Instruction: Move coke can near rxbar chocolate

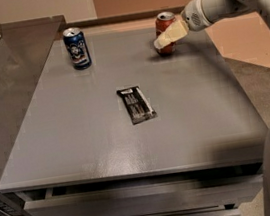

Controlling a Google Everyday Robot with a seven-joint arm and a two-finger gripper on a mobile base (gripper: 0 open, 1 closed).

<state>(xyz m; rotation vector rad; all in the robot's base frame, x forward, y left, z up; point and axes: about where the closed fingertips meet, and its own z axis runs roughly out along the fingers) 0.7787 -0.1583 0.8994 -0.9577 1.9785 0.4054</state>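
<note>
No legible txt: white print on rxbar chocolate point(136, 104) unreadable; gripper point(161, 41) at front of coke can point(165, 24).

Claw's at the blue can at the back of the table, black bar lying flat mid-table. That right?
Not quite. The camera view shows the claw at the red coke can, not the blue can, which stands alone further along the back edge. The black bar does lie flat mid-table.
</note>
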